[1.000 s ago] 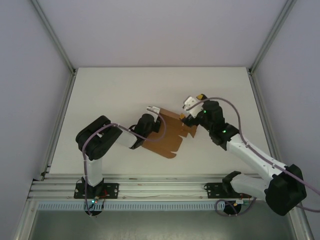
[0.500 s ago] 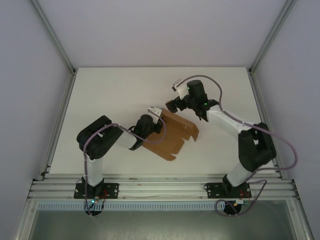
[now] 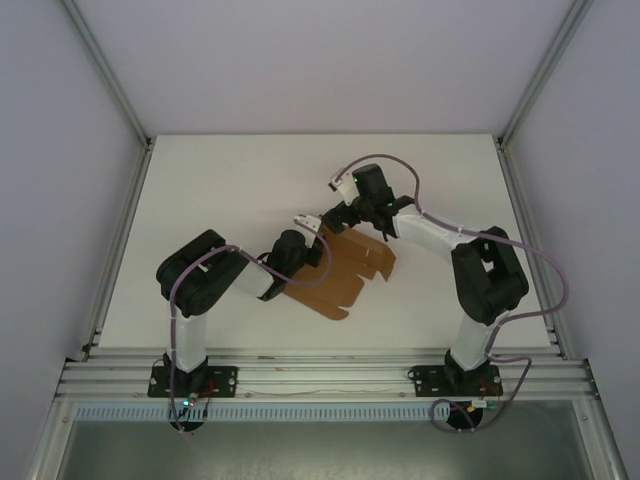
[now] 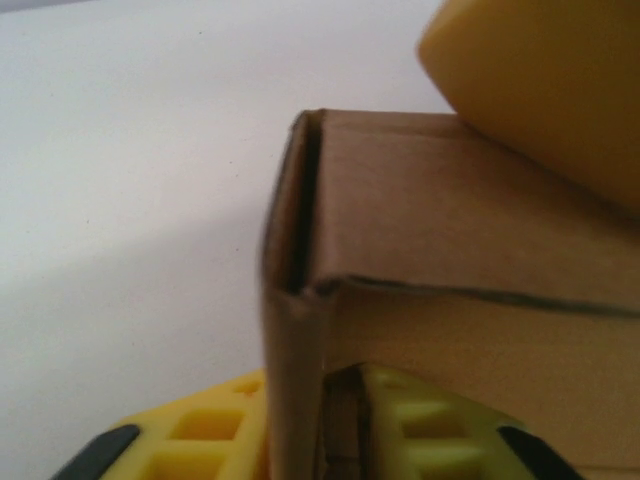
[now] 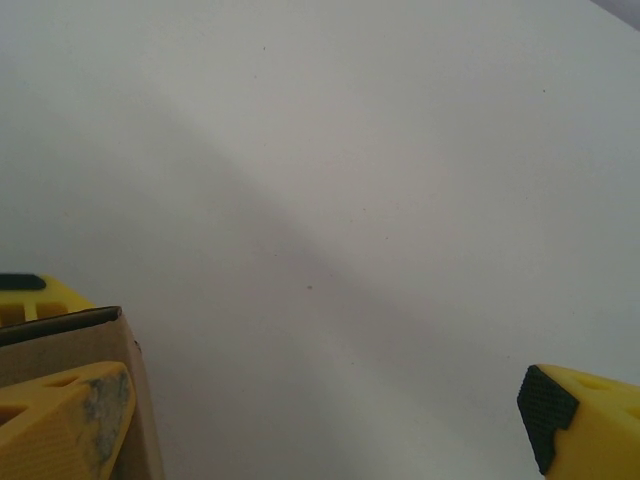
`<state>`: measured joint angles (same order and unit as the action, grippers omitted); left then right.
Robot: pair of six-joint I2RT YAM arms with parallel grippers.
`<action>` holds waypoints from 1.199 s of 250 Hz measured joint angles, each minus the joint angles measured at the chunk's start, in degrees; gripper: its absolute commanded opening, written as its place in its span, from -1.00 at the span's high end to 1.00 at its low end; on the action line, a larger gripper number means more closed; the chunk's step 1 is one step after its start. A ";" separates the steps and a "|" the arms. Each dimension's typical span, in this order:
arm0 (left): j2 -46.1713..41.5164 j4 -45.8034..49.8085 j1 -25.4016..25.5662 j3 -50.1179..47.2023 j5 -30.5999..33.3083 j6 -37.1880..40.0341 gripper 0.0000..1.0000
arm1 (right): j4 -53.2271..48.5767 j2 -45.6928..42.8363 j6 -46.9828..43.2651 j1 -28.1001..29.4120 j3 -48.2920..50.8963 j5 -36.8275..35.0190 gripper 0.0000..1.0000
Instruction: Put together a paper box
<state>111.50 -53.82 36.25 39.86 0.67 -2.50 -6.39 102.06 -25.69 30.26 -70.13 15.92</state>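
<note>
The paper box (image 3: 342,272) is a brown cardboard sheet, partly folded, lying mid-table with one wall raised at its far left corner. My left gripper (image 3: 307,233) is partly open around that raised wall (image 4: 295,400), one yellow finger (image 4: 200,440) on each side of it. My right gripper (image 3: 334,214) hovers open just beyond the same corner. In the right wrist view its fingers (image 5: 60,420) stand wide apart, the left one against the cardboard edge (image 5: 70,345), with bare table between them. A yellow finger of the right gripper (image 4: 540,80) rests over the box top in the left wrist view.
The white table (image 3: 220,190) stretches around the box, bounded by metal frame rails (image 3: 120,230) at the sides. The right arm's cable (image 3: 400,165) loops over the far side of the box. Both arm bases sit at the near edge (image 3: 320,375).
The right arm has swung from the box's right side to its far left corner, close to the left gripper. The left gripper has opened slightly and the box has barely shifted.
</note>
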 measured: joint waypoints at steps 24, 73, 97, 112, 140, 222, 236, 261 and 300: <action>-0.04 0.35 0.02 0.04 0.85 -0.46 0.35 | -0.02 0.00 0.00 0.09 0.00 -0.07 -0.99; -0.09 1.38 0.13 0.68 3.02 -1.07 0.33 | -0.04 0.00 -0.37 0.09 0.00 -0.68 -0.99; -1.25 3.39 0.11 1.05 4.39 -1.07 0.29 | -0.07 0.00 -0.70 0.17 0.00 -0.87 -0.99; -2.16 4.57 -0.04 1.73 5.31 -0.85 0.27 | -0.07 0.00 -1.14 0.52 0.00 -0.92 -0.98; -3.56 7.45 -0.04 2.23 6.47 -0.68 0.53 | 0.02 -0.02 -1.46 1.11 -0.02 -1.18 -0.99; -3.82 10.16 -0.28 3.52 5.81 -1.49 1.00 | 0.79 -1.60 0.11 1.42 1.16 -3.74 -0.99; -4.15 9.73 -0.28 3.04 6.32 -1.51 1.00 | 0.81 -3.45 1.42 1.79 2.78 -4.96 -0.99; -6.16 10.14 -0.42 2.40 8.81 -2.01 1.00 | 0.79 -9.31 5.20 2.71 7.13 -9.51 -0.99; -12.79 12.61 -0.70 2.23 13.14 -4.68 1.00 | -0.07 -22.40 11.43 2.23 11.30 -17.44 -0.99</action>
<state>98.72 -41.21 35.55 42.09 13.80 -7.18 -6.46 79.66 -14.26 32.49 -58.83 -1.52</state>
